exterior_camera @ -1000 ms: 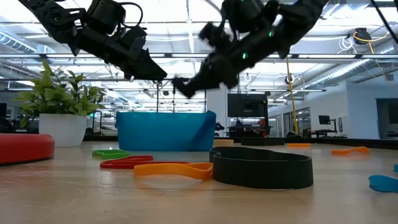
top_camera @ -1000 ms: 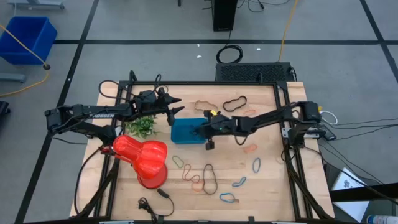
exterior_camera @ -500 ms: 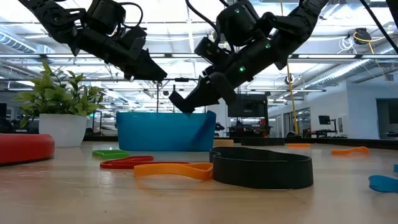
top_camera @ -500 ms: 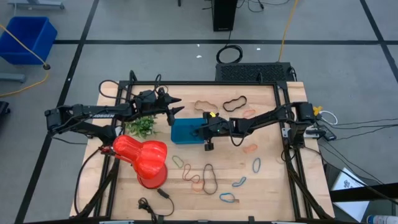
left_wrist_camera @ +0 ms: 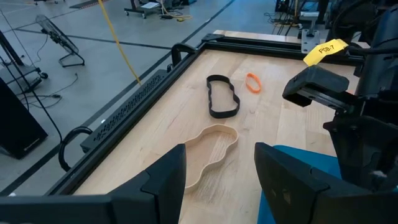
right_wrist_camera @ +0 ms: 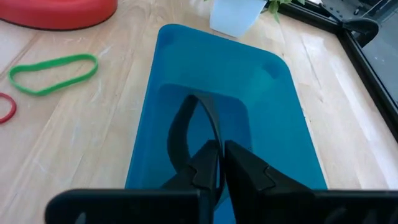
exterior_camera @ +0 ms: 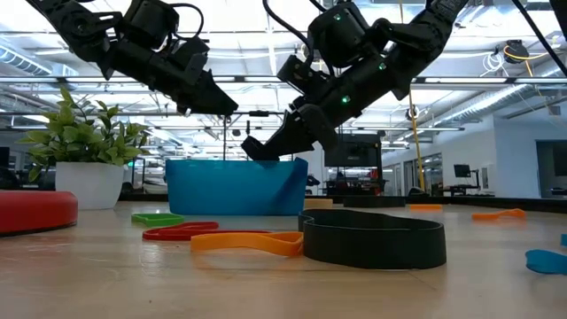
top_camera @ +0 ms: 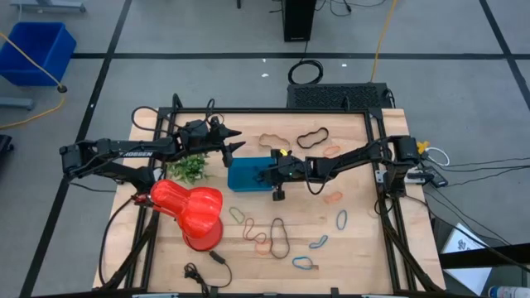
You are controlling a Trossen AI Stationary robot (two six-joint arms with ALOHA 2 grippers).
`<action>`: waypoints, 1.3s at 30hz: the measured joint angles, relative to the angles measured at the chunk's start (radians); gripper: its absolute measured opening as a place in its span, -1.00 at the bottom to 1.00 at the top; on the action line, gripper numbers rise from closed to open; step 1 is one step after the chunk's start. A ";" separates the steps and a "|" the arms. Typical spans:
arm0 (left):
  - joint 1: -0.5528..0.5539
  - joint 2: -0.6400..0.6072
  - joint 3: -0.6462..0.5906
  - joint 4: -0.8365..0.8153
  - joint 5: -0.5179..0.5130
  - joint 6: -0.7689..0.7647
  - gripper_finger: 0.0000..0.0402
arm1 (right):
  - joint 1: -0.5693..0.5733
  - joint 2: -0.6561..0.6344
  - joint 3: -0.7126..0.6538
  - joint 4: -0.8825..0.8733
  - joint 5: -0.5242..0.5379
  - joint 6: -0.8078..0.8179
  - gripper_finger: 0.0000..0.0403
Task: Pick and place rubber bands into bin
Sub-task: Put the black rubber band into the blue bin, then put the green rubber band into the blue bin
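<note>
Rubber band (right_wrist_camera: pixel 194 127), black, pinched in the barely parted right gripper (right_wrist_camera: pixel 219 163) above the bin (right_wrist_camera: pixel 283 124), could cling to a finger (left gripper (left_wrist_camera: pixel 219 171) gapes empty).

Beyond the open left tool (left_wrist_camera: pixel 219 180) lie tan (left_wrist_camera: pixel 210 147), black (left_wrist_camera: pixel 222 104) and orange (left_wrist_camera: pixel 252 82) rubber bands.

A red desk lamp stands lower left; a small potted plant (top_camera: pixel 189 168) stands above it; a blue crate (top_camera: pixel 35 51) sits upper left.
</note>
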 joint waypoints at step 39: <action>0.000 0.000 0.000 0.017 0.001 -0.004 -0.03 | 0.003 -0.311 -0.075 -0.382 0.002 0.137 -0.39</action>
